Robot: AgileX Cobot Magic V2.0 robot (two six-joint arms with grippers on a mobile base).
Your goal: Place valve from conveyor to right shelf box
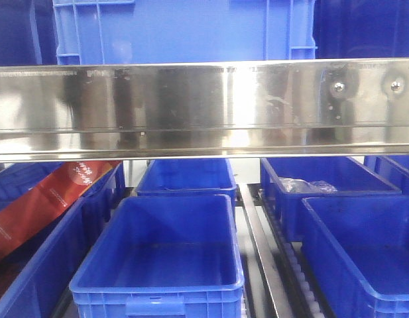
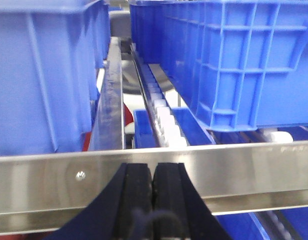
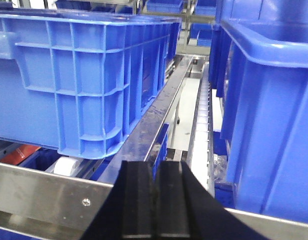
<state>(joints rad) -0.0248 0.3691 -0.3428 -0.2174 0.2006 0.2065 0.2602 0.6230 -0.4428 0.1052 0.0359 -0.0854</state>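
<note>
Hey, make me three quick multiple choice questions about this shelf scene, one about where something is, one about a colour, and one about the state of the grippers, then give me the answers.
1. In the front view, where is the clear plastic bag?
A. In the rear right bin
B. In the front centre bin
C. On the steel rail

2. What colour are the bins?
A. Green
B. Blue
C. Grey

3. How do the left gripper and right gripper stand?
A. Both wide open
B. Only the left is shut
C. Both shut, holding nothing

Answers:
1. A, the bag lies in the bin behind the front right one.
2. B, every bin is blue.
3. C, in both wrist views the black pads meet with nothing between them.
</note>
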